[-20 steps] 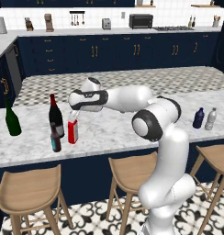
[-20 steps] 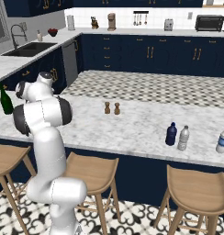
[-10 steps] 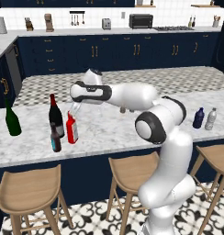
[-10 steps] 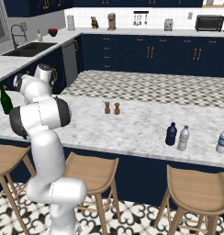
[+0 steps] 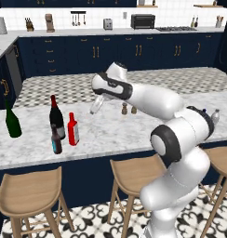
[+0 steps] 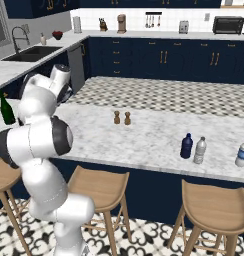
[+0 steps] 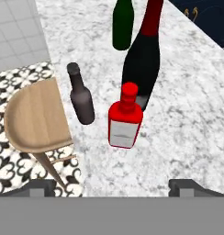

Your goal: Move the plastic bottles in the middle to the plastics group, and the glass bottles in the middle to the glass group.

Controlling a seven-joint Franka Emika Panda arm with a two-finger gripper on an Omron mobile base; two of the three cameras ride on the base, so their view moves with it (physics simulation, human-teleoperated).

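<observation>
Gripper [image 5: 95,109] hanging with jaws spread and empty away from flat red bottle [image 5: 73,129], beside red-necked wine bottle [image 5: 56,117].

On the marble counter stand two tall dark wine bottles [image 5: 56,116], one flat red bottle [image 5: 73,129], one slim brown bottle [image 5: 56,140], one stubby dark blue bottle [image 6: 186,146], one pale grey translucent bottle [image 6: 200,150] and two small brown shakers [image 6: 122,118].

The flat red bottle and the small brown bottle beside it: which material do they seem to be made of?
The flat red bottle looks like glossy red glass with a matte white paper label, though glossy plastic is possible. The small brown bottle looks like dark glass with a dull sheen. The countertop under them looks like polished grey-veined marble.
</observation>
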